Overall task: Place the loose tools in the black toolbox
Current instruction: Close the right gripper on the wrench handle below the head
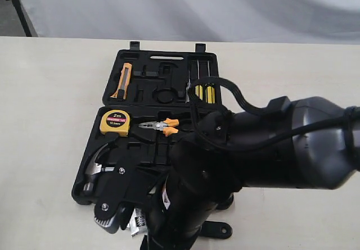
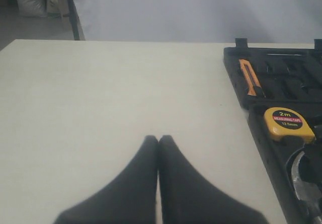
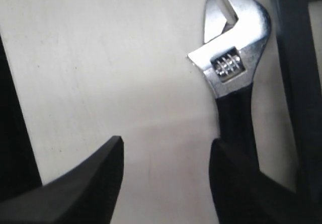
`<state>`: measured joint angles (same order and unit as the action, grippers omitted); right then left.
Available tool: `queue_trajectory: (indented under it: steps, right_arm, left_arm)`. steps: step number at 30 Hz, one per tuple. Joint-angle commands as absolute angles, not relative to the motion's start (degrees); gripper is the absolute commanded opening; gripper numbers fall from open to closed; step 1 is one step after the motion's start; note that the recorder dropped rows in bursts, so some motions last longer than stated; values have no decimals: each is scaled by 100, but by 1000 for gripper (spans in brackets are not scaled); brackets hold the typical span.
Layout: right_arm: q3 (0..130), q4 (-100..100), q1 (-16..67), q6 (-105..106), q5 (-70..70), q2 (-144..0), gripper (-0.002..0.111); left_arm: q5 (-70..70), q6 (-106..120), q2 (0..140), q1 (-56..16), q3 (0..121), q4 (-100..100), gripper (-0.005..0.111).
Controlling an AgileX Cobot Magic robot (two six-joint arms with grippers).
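1. Left tool (image 2: 158, 139): clenched, empty, over bare tabletop (image 2: 100, 93) left of the black toolbox (image 1: 147, 87).
2. Black toolbox: open, mid-tabletop.
3. Right tool (image 3: 167, 143): released, the nearer arm, pitched down at the toolbox's near edge. Adjustable wrench (image 3: 236, 58) lies at one finger, off-centre, long axis along the fingers.

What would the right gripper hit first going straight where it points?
Probably the wrench: one finger of the open right gripper overlaps its black handle. Between the fingers lies only bare table. Depth is unclear.
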<state>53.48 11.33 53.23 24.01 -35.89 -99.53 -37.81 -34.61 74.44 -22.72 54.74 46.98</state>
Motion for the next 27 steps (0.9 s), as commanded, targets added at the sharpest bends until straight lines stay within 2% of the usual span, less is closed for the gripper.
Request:
queue_trajectory:
  steps: [1, 9, 18, 27]
  right_arm:
    - [5126, 956, 5340, 2463, -3165, -9908, 50]
    - [5057, 897, 5316, 2015, -2843, -9908, 50]
    - [5057, 936, 4804, 1771, -2882, -10306, 50]
    - [5057, 895, 4806, 1885, -2543, -10374, 50]
  left_arm:
    - [-3683, -3520, 7398, -2253, 5420, 4620, 1]
    - [-3683, -3520, 7398, -2253, 5420, 4620, 1]
    - [-3683, -3520, 7398, -2253, 5420, 4620, 1]
    - [-3683, -3520, 7398, -2253, 5420, 4620, 1]
